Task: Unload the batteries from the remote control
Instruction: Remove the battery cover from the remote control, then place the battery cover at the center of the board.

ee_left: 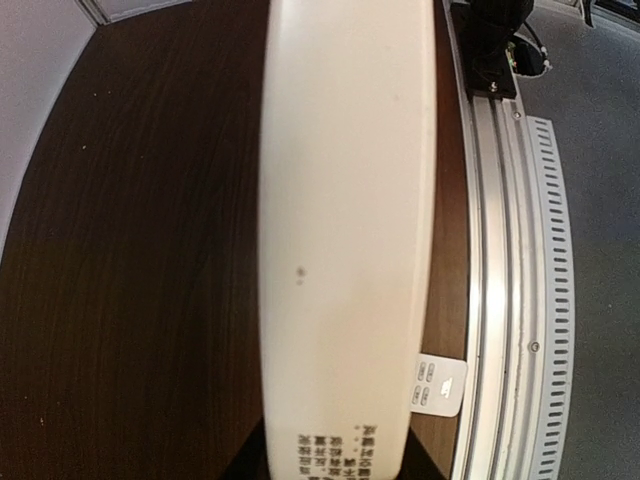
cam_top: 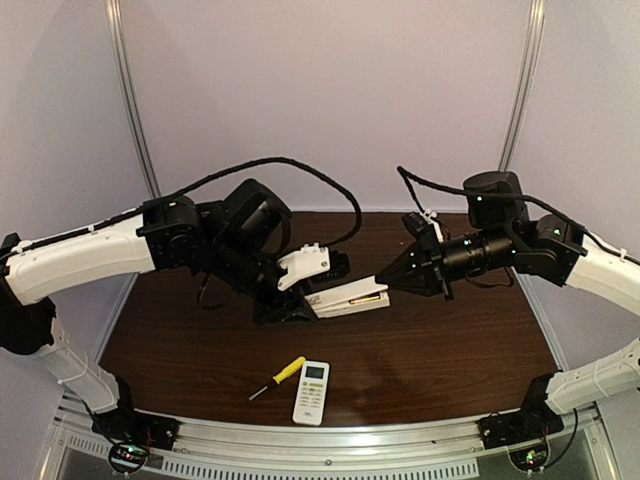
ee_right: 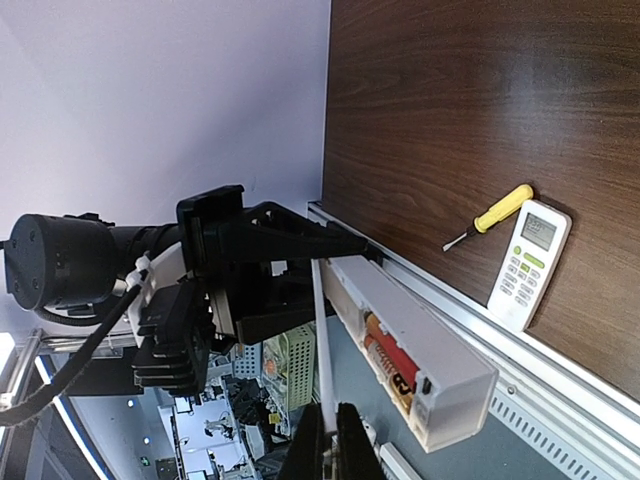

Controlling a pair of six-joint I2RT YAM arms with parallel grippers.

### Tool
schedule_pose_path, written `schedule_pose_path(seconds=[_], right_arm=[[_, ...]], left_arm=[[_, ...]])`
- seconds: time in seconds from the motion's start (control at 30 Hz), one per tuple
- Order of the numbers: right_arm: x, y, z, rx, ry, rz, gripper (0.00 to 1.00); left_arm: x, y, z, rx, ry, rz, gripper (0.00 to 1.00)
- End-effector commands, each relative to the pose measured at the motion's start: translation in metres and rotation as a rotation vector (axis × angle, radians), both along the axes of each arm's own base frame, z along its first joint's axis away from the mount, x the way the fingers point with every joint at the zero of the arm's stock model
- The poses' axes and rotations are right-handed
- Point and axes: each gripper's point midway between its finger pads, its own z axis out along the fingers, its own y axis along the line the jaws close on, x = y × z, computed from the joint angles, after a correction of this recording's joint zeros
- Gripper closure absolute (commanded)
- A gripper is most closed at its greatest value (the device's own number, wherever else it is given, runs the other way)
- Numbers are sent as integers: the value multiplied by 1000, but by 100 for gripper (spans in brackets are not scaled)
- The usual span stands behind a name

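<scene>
Zero cells out as yet, judging by the bare desk (cam_top: pixel 450 350). Holds the remote control (cam_top: pixel 345 298) aloft in the left jaws, clamped round its body; shows gold-and-red batteries (ee_right: pixel 385 355) seated in the open bay. Pinches the thin white cover (ee_right: pixel 319 340) edge-on in the right jaws, pressed together. Leaves every cell to pull. Finds a second remote (cam_top: pixel 312 392) and a yellow-handled screwdriver (cam_top: pixel 282 374) lying below, well apart, obstructing nothing.

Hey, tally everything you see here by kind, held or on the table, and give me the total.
Remote controls: 2, the held remote in the left hand, the table remote
Screwdrivers: 1, the yellow-handled screwdriver
Batteries: 2 seem to show inside the held remote
Covers: 1, the thin white cover pinched by the right hand
Total: 6
</scene>
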Motion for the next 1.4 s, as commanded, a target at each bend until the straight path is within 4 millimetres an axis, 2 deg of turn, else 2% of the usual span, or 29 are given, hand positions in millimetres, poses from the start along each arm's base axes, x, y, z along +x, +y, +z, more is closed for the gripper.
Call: schedule_pose_path(seconds=[0.0,0.23,0.63,1.1,1.27,1.37], right_arm=[[3,-3,33,69,-61,-32,100],[10,-13,42,61,-94,-75,100],[27,-32,46,37,-128,-176,100],[33,-38,48,45,-141,-210,100],[42,-45,51,47,-156,-264,100],[51,-53,46,14,-166,-322,100]], left_arm=[[1,0,9,-37,-10,22,100],[1,2,8,-34,-3,33,100],[-1,12,7,-36,1,57,100],[-2,12,10,-61,11,77,100],[-2,15,10,-63,12,84,100],[-3,17,11,-67,11,86,100]])
